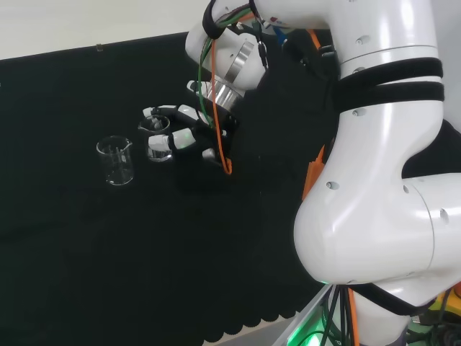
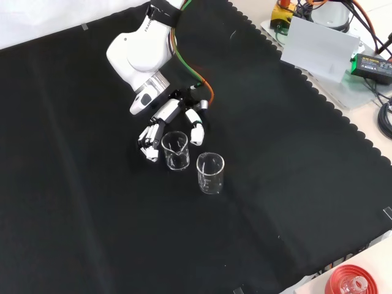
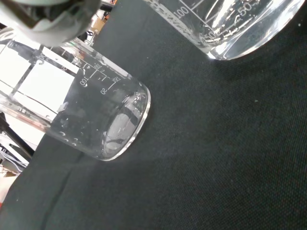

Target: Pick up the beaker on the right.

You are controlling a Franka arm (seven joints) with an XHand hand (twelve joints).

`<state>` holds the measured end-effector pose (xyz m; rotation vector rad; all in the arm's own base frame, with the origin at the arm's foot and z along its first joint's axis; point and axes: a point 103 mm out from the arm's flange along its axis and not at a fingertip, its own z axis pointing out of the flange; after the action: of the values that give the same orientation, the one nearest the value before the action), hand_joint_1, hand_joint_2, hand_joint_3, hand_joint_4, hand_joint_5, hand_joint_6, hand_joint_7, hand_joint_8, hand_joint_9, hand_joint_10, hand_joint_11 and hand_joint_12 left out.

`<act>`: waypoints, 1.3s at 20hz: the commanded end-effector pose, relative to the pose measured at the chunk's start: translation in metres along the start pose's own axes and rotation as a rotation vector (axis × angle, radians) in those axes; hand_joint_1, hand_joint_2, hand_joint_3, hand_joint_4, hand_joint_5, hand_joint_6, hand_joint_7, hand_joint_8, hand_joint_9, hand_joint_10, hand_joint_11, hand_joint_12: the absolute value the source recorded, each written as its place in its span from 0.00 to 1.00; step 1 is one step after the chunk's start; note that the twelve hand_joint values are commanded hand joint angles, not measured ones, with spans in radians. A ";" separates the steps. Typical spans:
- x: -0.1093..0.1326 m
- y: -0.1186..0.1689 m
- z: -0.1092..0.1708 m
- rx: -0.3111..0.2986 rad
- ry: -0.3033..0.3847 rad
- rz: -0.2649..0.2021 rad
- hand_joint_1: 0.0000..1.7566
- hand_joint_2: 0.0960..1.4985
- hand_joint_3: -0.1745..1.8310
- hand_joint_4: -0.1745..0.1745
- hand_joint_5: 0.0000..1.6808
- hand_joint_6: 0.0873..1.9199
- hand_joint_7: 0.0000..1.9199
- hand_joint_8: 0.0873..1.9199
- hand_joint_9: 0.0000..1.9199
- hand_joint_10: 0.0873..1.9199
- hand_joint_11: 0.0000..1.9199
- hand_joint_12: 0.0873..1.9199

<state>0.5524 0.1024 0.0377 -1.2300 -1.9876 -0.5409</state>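
Observation:
Two clear glass beakers stand upright on the black cloth. In the head view the right beaker (image 1: 158,139) sits between the fingers and the thumb of my hand (image 1: 189,135), and the left beaker (image 1: 116,160) stands free beside it. The front view shows the nearer-to-hand beaker (image 2: 176,150) flanked by fingers (image 2: 149,144) and the thumb (image 2: 196,131), both fairly straight; the hand (image 2: 166,113) reaches down from above. The other beaker (image 2: 210,173) stands lower right of it. In the wrist view one beaker (image 3: 103,120) is close beside a blurred part of the hand (image 3: 48,17), with the second beaker (image 3: 230,24) beyond.
The arm's white links (image 1: 374,180) take up the head view's right side. In the front view a white box with cables (image 2: 321,46) lies off the cloth at top right. A red ribbed stand (image 2: 346,283) sits at the bottom right corner.

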 end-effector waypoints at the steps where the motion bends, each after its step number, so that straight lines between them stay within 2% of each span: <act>1: 0.000 -0.001 -0.001 -0.009 0.016 -0.006 0.43 0.29 0.38 0.29 0.23 0.00 0.15 0.32 0.22 0.32 0.00 0.68; 5: 0.002 0.003 0.006 0.010 0.041 0.002 0.46 0.30 0.39 0.30 0.24 0.00 0.16 0.32 0.22 0.31 0.00 0.68; 12: 0.002 0.001 0.011 -0.010 0.077 -0.003 0.49 0.28 0.43 0.30 0.26 0.00 0.17 0.31 0.23 0.31 0.00 0.68; 21: 0.002 0.001 0.013 -0.026 0.086 0.005 0.49 0.27 0.44 0.31 0.26 0.00 0.18 0.31 0.24 0.30 0.00 0.69; 26: 0.003 0.002 0.016 -0.059 0.093 0.002 0.50 0.27 0.45 0.33 0.29 0.00 0.20 0.31 0.25 0.30 0.00 0.70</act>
<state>0.5482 0.1128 0.0314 -1.2114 -1.9031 -0.6294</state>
